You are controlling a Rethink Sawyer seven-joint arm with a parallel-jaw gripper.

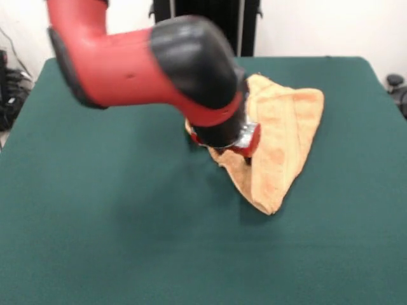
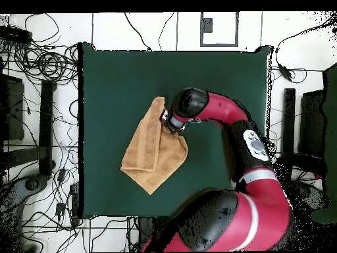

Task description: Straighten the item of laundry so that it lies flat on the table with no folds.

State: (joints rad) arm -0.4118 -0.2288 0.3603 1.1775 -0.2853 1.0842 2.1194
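The item of laundry (image 1: 287,130) is a golden-tan towel lying folded over itself in a rough triangle on the dark green table (image 1: 95,222), right of centre, with one corner pointing toward the front. In the overhead view the towel (image 2: 150,157) lies left of centre on the table (image 2: 118,79). The red and black arm reaches down over the towel's left edge in the front view, and my gripper (image 1: 247,154) sits low against the cloth there. From overhead the gripper (image 2: 170,124) is at the towel's upper right edge. The wrist hides most of the gripper, and whether it holds the cloth is unclear.
Cables (image 2: 46,62) and dark equipment (image 2: 13,109) lie on the floor around the table in the overhead view. A black stand (image 1: 206,16) rises behind the table's far edge. The arm's elbow (image 2: 253,148) hangs over the table's left part.
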